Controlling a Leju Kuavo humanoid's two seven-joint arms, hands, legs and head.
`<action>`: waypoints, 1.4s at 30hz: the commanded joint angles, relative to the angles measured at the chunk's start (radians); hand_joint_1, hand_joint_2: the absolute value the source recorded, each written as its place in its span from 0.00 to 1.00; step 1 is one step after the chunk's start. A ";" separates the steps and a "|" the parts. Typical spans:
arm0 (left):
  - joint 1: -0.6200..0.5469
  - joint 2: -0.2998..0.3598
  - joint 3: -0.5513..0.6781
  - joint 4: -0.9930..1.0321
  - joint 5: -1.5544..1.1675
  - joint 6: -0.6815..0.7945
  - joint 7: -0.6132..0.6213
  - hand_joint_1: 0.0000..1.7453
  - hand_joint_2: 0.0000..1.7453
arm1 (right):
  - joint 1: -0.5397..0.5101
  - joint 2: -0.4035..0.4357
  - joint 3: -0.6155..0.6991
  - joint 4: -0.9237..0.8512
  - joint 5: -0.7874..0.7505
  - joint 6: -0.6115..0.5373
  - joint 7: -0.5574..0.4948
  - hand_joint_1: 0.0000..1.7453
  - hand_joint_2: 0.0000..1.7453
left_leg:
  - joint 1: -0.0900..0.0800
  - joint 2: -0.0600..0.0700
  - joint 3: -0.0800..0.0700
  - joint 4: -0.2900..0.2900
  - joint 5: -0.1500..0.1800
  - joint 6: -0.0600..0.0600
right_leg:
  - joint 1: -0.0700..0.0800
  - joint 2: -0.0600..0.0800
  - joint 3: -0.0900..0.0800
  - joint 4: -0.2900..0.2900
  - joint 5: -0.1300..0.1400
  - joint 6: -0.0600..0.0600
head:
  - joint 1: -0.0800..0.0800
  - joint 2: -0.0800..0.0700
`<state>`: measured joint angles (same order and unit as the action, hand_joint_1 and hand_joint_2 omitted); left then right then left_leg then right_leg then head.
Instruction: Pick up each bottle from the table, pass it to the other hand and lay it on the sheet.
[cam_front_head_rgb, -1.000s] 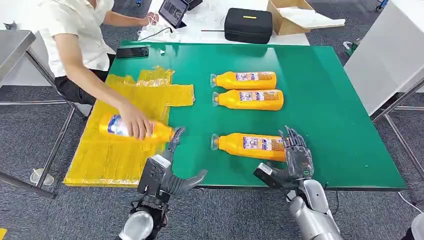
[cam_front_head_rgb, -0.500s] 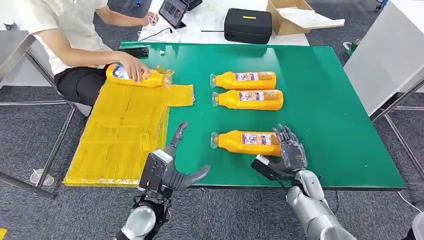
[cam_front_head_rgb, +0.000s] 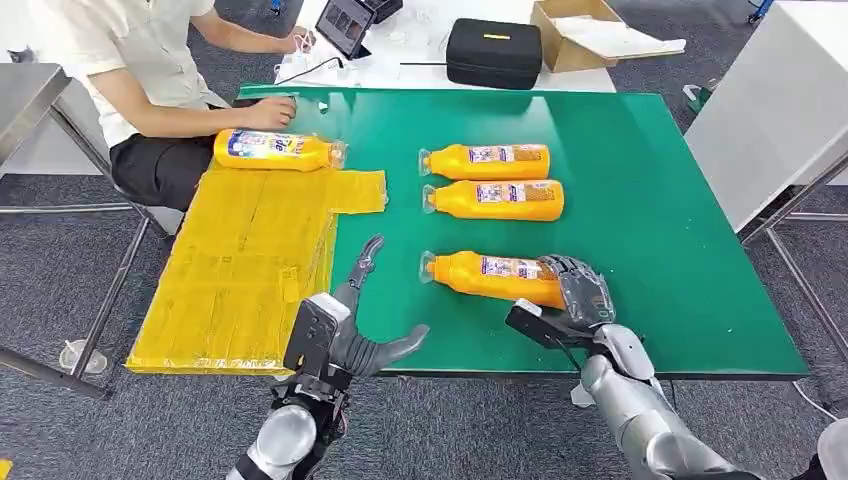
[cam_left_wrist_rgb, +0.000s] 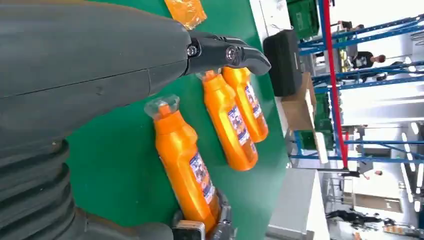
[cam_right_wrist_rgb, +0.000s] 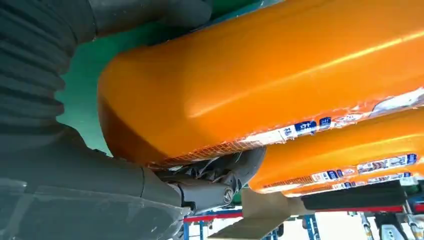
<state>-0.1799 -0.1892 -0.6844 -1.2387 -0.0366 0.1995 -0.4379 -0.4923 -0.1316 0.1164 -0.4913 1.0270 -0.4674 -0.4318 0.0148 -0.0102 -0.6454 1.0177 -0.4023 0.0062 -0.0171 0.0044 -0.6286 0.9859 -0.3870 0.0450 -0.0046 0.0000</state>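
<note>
Nearest bottle: orange plastic bottle with a printed label, lying on its side on the green table, near the front edge.
Right hand: fingers wrapped around that bottle's base end, gripping it.
Left hand: fingers spread, holding nothing, left of the bottle.
Risk: the grip sits at one end, so the neck could sag or slip on lifting.
Surroundings: two more orange bottles behind; yellow plastic sheet left, bearing one bottle; seated person beyond.

You see the right hand wrapped around the base end of a large orange bottle, dark fingers curled under it and the thumb on its other side. Two more orange bottles lie beyond on the green table.
</note>
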 joint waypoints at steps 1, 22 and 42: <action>-0.014 0.007 -0.007 0.026 0.101 -0.037 -0.039 0.00 1.00 | 0.037 0.058 -0.073 0.027 -0.243 0.174 -0.187 1.00 1.00 | 0.001 0.000 0.004 -0.001 -0.001 0.000 | 0.001 -0.002 0.005 -0.002 -0.001 -0.002 | 0.000 0.000; 0.096 0.060 -0.004 -0.031 0.132 0.051 -0.220 0.00 1.00 | 0.174 0.116 -0.119 -0.307 -0.575 0.237 -0.206 1.00 1.00 | -0.001 -0.001 -0.001 -0.001 -0.002 0.000 | 0.000 0.002 0.001 0.000 -0.002 -0.002 | 0.000 0.000; 0.007 -0.018 0.068 0.132 0.507 -0.024 0.007 0.00 1.00 | 0.288 0.269 0.291 -0.559 -0.749 0.254 -0.210 0.96 1.00 | 0.001 0.003 0.000 0.000 -0.002 0.000 | 0.001 0.003 0.000 0.001 -0.002 -0.003 | 0.000 0.000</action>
<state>-0.0691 -0.1900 -0.6340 -1.2067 0.4222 0.1449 -0.4189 -0.1776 0.1060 0.1841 -1.0525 0.3011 -0.2213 -0.6317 0.0153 -0.0106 -0.6511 1.0173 -0.4021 0.0057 -0.0168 0.0057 -0.6334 0.9863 -0.3876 0.0444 -0.0042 0.0004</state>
